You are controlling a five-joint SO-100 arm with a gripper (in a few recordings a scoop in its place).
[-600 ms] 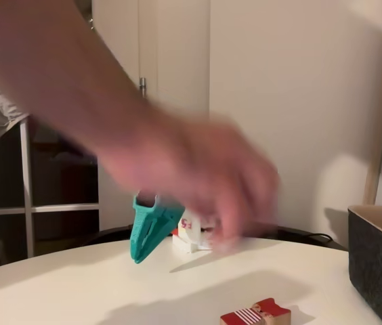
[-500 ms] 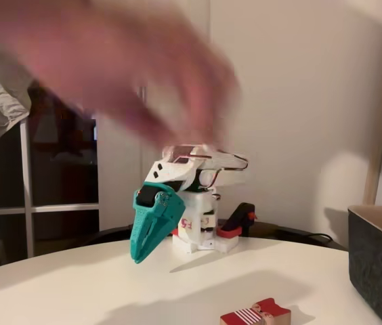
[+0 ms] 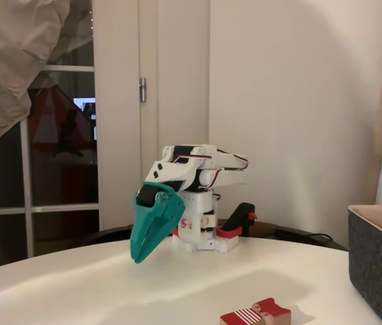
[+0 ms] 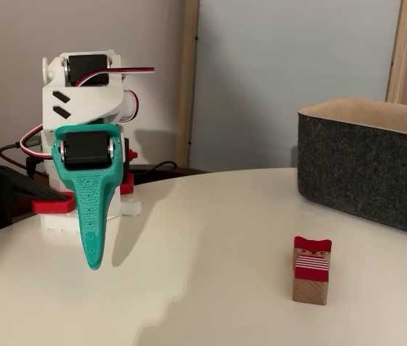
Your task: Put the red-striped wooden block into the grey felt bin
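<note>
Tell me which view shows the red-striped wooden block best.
The fixed view with the teal gripper near its left edge: the red-striped wooden block lies whole on the table there. The other fixed view cuts the block at its bottom edge.

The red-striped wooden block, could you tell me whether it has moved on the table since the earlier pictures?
No. In a fixed view the red-striped wooden block lies where it lay before, at the same spot left of the grey felt bin.

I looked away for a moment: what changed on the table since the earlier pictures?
A person's blurred hand that covered the arm has pulled up and away to the left; a curtain hangs at the upper left. The gripper, the block and the bin stayed put.
</note>
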